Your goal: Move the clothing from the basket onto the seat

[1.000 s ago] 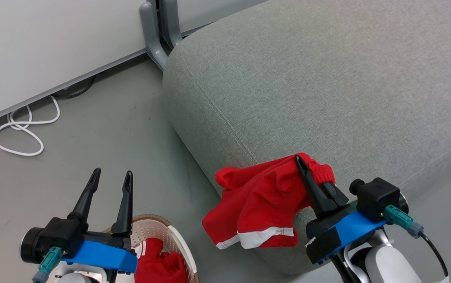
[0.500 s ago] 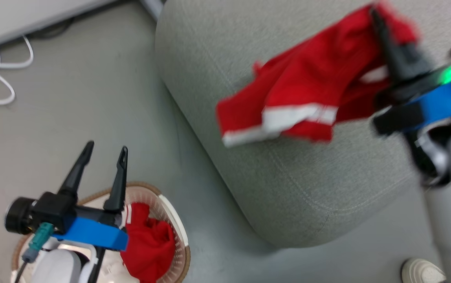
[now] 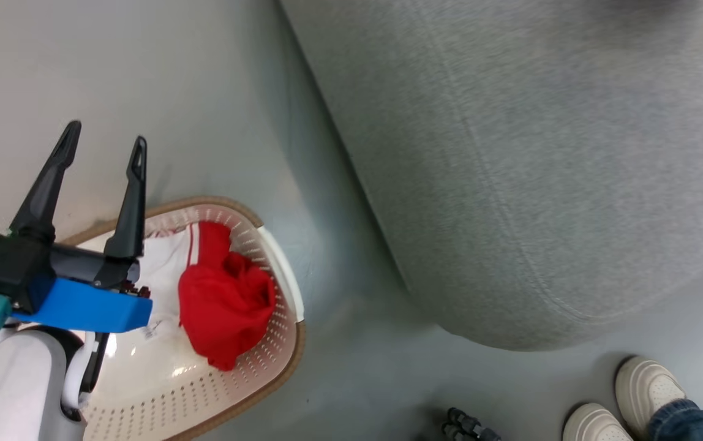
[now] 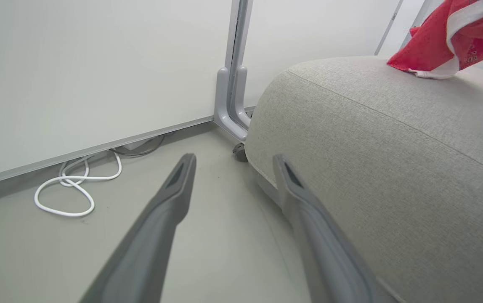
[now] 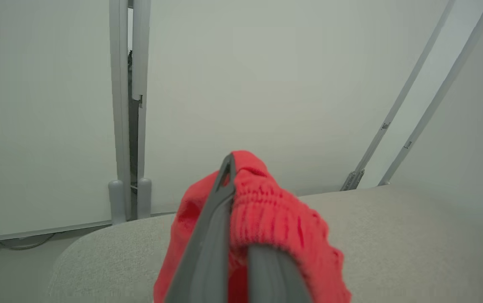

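Pinching a soft, light red garment (image 5: 208, 210) by its ribbed band (image 5: 266, 206) in the right claw (image 5: 235, 193) over the sofa (image 5: 414, 240); holding the left claw (image 3: 106, 135) spread by the basket (image 3: 298, 343) containing the second garment (image 3: 223, 303).

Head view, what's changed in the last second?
The camera tipped down. The right end effector, shut on the red garment, carried it from the seat's front corner up over its top. The left end effector stayed open by the basket, the other red garment still inside.
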Controlling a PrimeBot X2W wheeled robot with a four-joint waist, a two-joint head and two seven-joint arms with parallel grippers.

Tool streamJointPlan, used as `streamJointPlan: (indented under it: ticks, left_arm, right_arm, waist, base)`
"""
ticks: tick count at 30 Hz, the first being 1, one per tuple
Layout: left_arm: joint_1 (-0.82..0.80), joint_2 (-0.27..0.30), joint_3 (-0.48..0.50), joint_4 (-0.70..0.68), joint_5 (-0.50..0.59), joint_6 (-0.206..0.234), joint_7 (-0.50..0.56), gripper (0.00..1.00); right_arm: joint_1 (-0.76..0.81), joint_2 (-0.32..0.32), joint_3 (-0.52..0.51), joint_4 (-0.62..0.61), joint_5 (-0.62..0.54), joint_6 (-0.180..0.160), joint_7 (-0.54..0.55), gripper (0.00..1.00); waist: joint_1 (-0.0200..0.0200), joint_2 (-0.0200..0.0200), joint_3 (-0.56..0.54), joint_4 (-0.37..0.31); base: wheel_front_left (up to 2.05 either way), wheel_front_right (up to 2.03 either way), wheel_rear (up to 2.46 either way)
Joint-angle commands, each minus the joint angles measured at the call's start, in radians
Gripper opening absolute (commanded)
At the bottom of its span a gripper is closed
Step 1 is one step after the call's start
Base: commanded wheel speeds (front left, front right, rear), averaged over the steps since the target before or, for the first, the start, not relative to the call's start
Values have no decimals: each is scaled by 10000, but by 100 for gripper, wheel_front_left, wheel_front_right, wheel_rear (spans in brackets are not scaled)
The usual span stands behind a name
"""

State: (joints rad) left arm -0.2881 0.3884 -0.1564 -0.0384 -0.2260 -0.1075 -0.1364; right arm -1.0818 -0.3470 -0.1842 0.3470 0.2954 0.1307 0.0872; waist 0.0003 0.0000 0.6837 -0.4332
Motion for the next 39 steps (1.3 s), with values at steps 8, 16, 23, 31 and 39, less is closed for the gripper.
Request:
streamJointPlan:
  ticks: [8,16,23,31,39]
  left_arm:
    - [-636,-256,-350,240,-20,68,-190,100]
    - [-358,-882,-666,1330,-303,75,-901,100]
    - [373,-1819,-744,2578,-667,103,-1258,100]
    - [1543,-2383,-92,3038,-892,80,-1296,100]
    - [2689,-2835,701,3103,-657,192,-1298,100]
  right_arm:
    - [469,5,-323,3139,-905,1,-25,31]
    - [1199,88,-505,4464,-1025,1,33,100]
    - [3169,-98,-37,3918,-686,1,-6,100]
    - [6228,218,357,1310,-217,1,-255,100]
    - [9147,1528,640,-2051,-990,1,-1149,100]
  waist:
    - [-3,0,437,1028]
    - [-3,0,-850,1592]
    - [-3,0,-2949,2242]
    - [-3,0,-4807,2754]
    - [-3,0,-5793,3434]
  base:
    - [0,0,0]
    - [0,0,0]
    - [0,0,0]
    - [0,0,0]
    - [0,0,0]
